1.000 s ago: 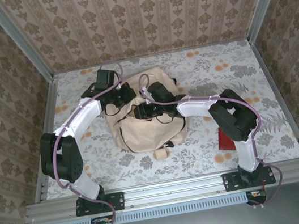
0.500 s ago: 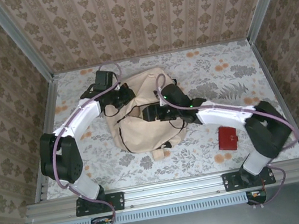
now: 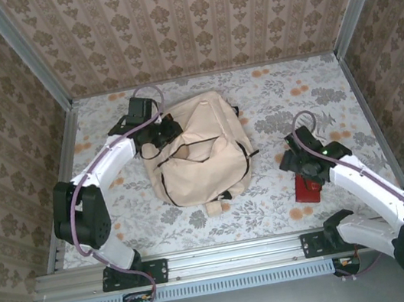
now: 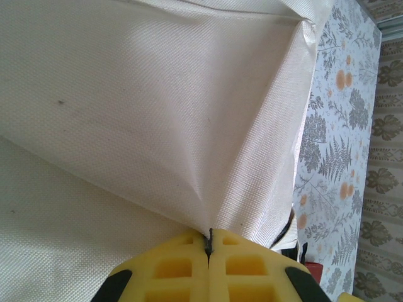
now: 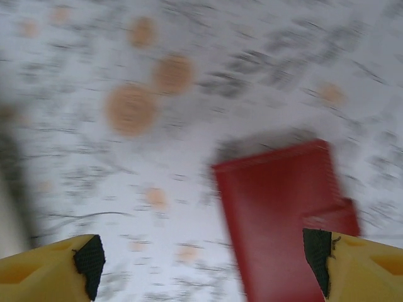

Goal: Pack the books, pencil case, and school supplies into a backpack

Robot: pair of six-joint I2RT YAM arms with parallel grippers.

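The cream-beige backpack point(image 3: 200, 163) lies in the middle of the table with its top opening gaping. My left gripper point(image 3: 162, 133) is at its far left corner, shut on a fold of the backpack's fabric point(image 4: 157, 113), which is pinched between the yellow pads point(image 4: 189, 267) of the left gripper point(image 4: 209, 242). My right gripper point(image 3: 294, 160) hovers to the right of the backpack, open, just above a small red squarish pouch point(image 3: 307, 189). In the blurred right wrist view the red pouch point(image 5: 283, 214) lies under the right-hand finger of the open gripper point(image 5: 203, 258). The books are out of view.
The floral tablecloth point(image 3: 348, 95) covers the table, with patterned walls on three sides and a metal rail point(image 3: 235, 254) along the near edge. A strap end point(image 3: 217, 207) of the backpack pokes toward the near side.
My right arm has withdrawn from the backpack's opening and swung right and nearer, to above the red pouch, its jaws opening on the way. The left gripper has kept its hold.
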